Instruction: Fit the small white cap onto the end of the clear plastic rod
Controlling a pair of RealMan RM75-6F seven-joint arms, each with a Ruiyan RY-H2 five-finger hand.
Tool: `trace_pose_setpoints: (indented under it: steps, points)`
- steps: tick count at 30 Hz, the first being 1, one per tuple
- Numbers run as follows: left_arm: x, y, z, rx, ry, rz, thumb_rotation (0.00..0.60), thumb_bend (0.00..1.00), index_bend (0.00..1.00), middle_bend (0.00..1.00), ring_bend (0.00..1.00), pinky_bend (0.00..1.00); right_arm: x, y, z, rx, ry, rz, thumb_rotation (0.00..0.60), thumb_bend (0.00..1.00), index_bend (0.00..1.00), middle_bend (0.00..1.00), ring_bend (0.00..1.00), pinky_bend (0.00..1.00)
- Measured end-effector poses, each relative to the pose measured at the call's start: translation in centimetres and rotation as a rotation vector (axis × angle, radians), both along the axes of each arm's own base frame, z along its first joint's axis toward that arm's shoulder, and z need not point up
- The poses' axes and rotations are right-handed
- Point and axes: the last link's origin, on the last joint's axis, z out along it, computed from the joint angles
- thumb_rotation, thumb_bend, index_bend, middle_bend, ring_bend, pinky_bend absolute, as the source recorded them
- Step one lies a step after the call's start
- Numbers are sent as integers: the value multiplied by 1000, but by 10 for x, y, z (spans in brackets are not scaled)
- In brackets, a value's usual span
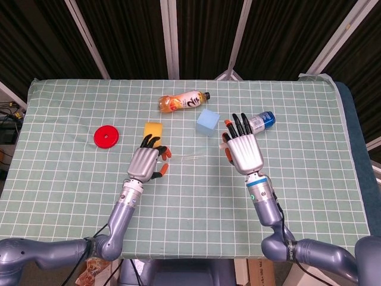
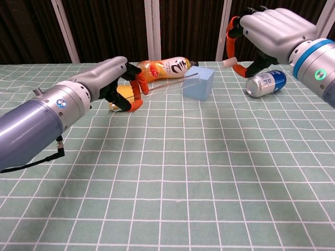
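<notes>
On the far left of the surface (image 1: 71, 179) lies a red disc (image 1: 106, 136), alone. To its right, the left robot hand (image 1: 147, 163) is lifted over the cloth and holds the clear rod (image 2: 170, 82) between its orange-tipped fingers (image 2: 137, 93); in the chest view the rod goes up and to the right from the hand, and its free end stands in front of the blue cube (image 2: 199, 82). Just behind this hand is a yellow sponge (image 1: 153, 129), partly hidden in the chest view. Farther back lies an orange bottle (image 1: 184, 100) on its side. The blue cube sits near the middle of the surface. The right robot hand (image 2: 260, 35) is raised high and pinches the small white cap (image 2: 228, 63) between thumb and one finger. The cap is in the air, well apart from the rod end. Below this hand a can (image 2: 266, 83) lies on its side.
</notes>
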Motion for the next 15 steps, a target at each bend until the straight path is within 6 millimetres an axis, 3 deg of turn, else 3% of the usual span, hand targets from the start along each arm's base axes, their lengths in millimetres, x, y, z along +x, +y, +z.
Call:
trace_pose_setpoints:
  steps: [15]
  points:
    - [1, -5, -7, 39, -68, 102, 600, 739, 486, 500, 129, 0, 6, 6, -20, -79, 135, 185, 600, 448, 531, 214, 0, 0]
